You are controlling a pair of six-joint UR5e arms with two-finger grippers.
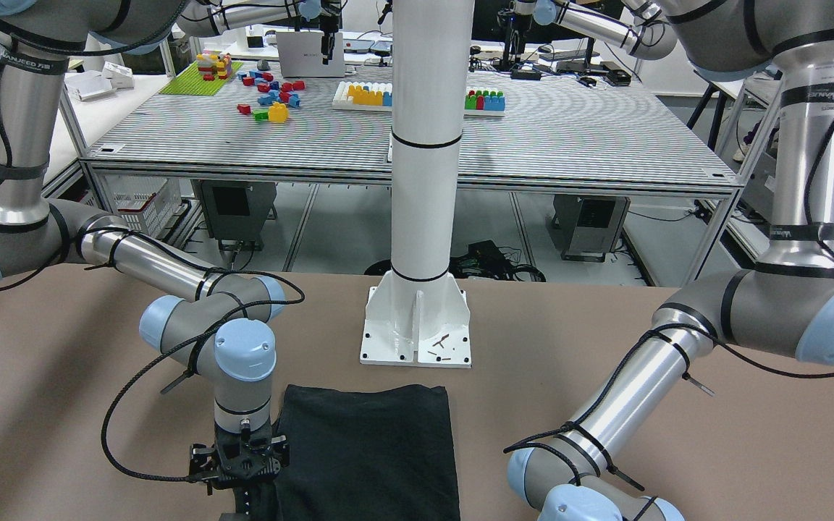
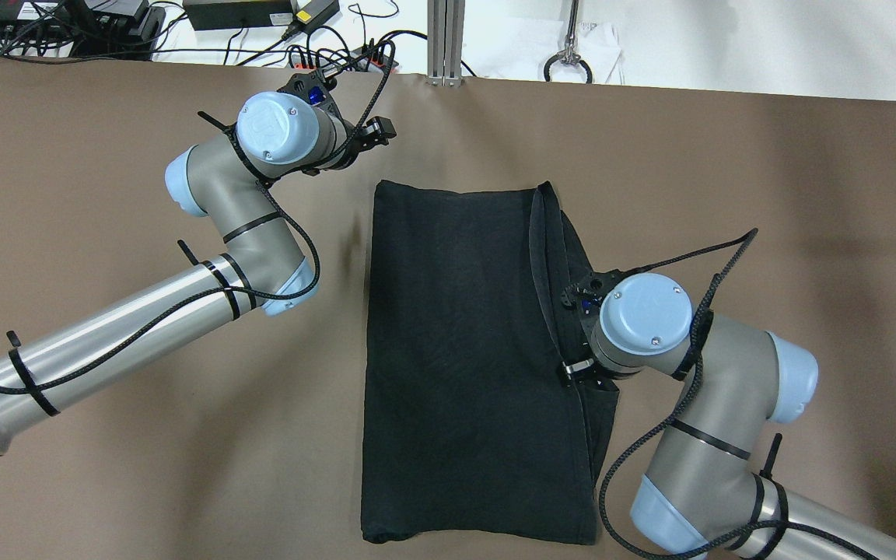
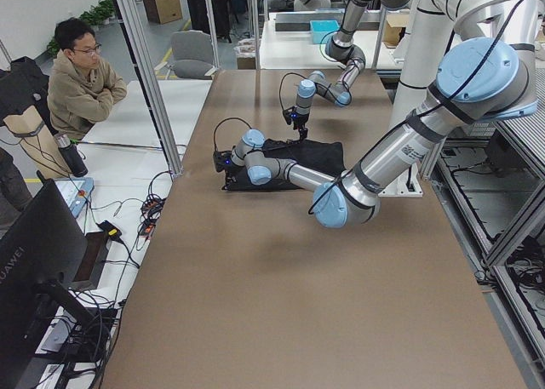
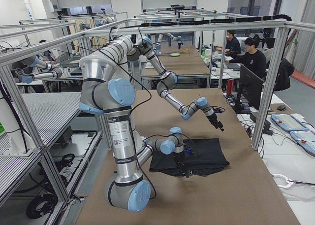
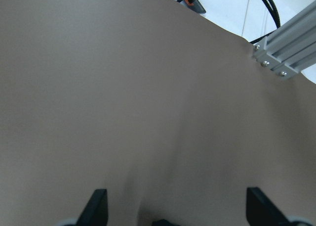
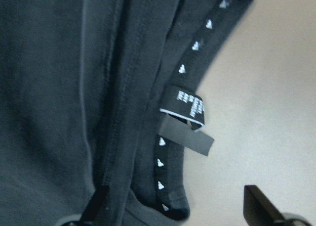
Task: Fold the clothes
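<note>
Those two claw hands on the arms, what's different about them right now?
The left gripper hangs over bare table, past the garment's far corner; the right gripper is over the garment's edge, by its label. The left gripper's camera sees mostly tabletop; the right gripper's sees dark fabric. Both have their fingers spread open, gripping nothing.
</note>
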